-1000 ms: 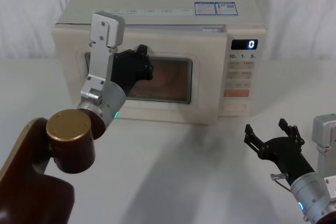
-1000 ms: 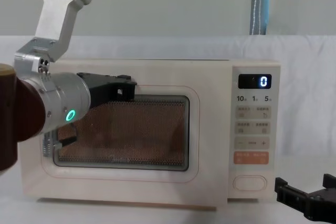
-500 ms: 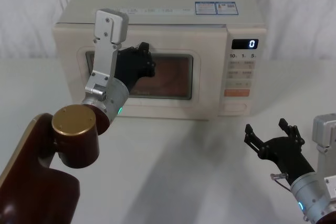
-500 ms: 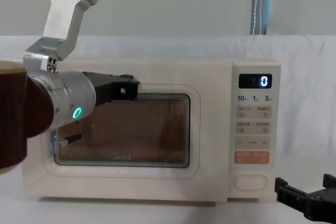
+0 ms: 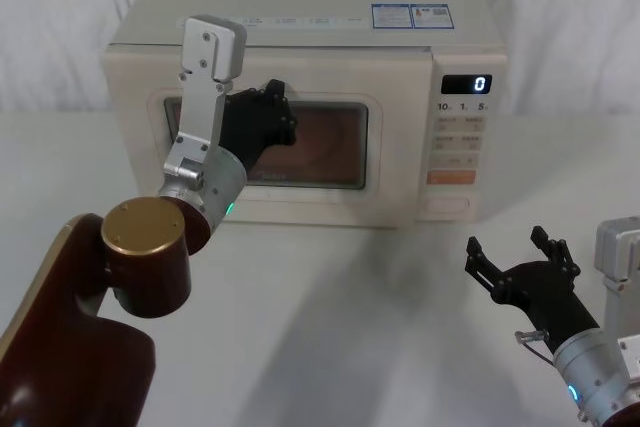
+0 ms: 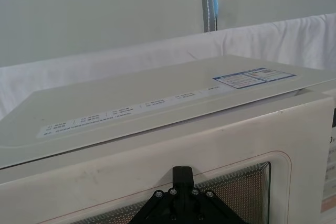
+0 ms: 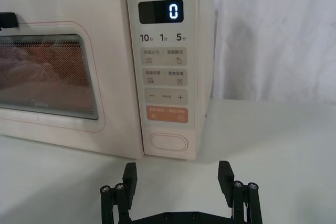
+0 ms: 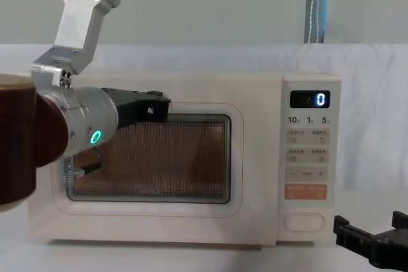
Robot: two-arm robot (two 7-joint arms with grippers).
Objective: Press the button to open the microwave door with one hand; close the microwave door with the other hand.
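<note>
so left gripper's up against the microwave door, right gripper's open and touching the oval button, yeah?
Not touching. In the right wrist view the right gripper is open but hangs well short of the button. The left gripper is against the microwave door.

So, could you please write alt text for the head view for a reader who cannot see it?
The left gripper is against the glass window of the cream microwave door, which sits slightly ajar. The right gripper, fingers spread open, hovers over the white table below and in front of the oval button.
</note>
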